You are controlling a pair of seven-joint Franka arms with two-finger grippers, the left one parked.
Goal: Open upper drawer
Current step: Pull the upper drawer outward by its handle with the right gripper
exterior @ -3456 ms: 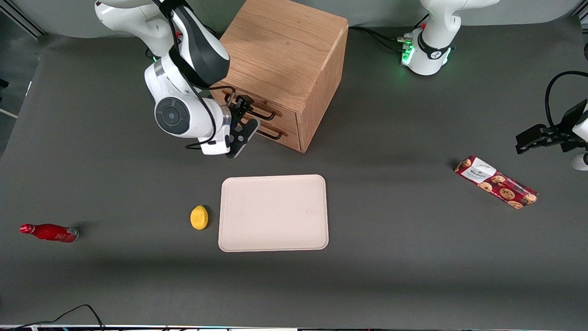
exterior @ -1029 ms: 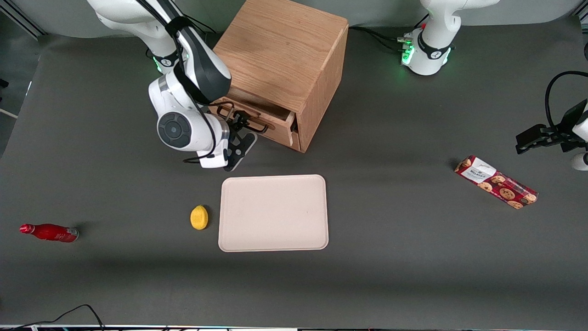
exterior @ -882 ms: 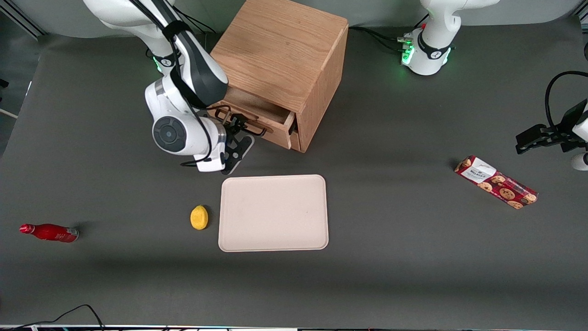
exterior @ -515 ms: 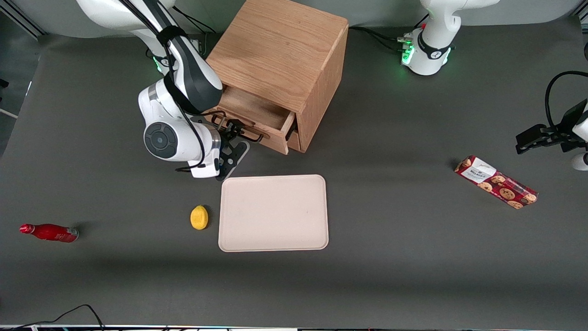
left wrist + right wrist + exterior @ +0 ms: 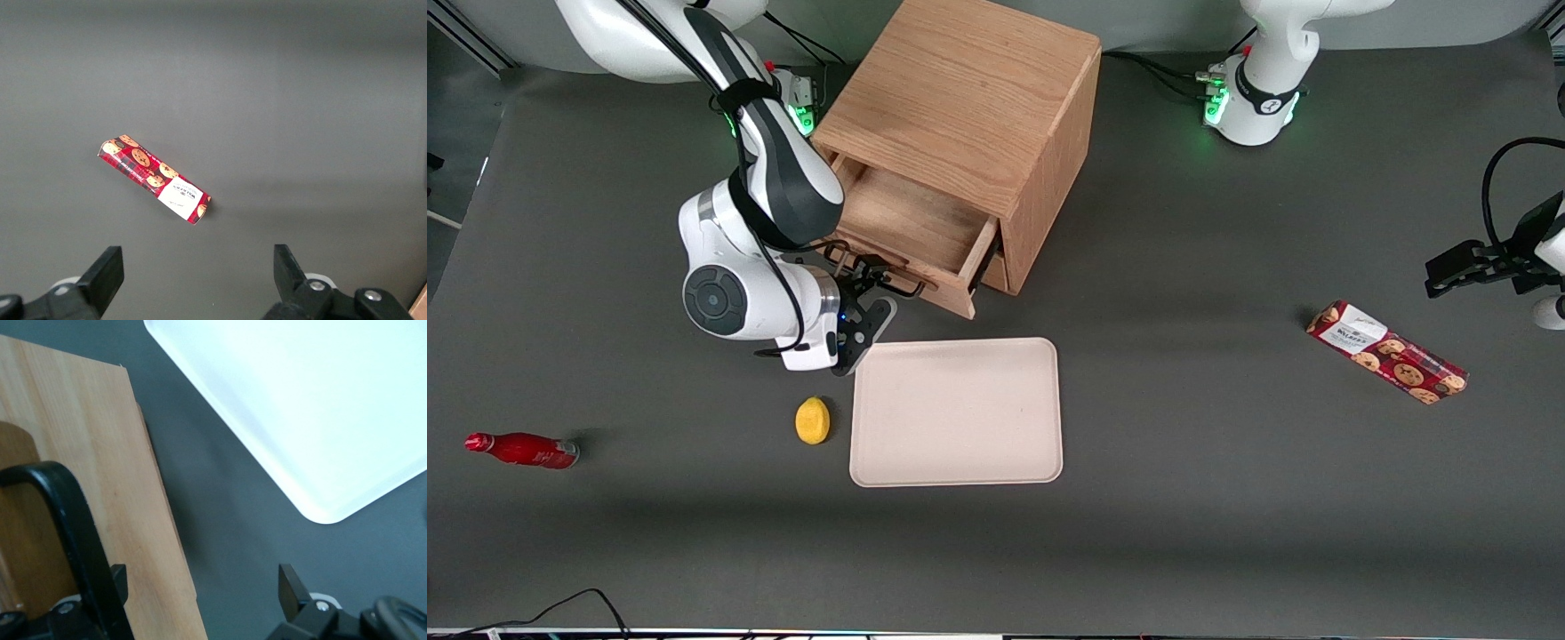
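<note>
Gripper apparently grips the upper drawer handle; its fingertips are mostly hidden.

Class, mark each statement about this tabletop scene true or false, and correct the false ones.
1. The upper drawer is pulled out of the cabinet. True.
2. The hand is at the drawer's handle. True.
3. The lemon lies on the tray. False: it lies on the table beside the tray.
4. The red bottle stands upright. False: it lies on its side.
5. The cookie pack lies toward the parked arm's end of the table. True.
6. Something lies in the open drawer. False: the part that shows is bare wood.
</note>
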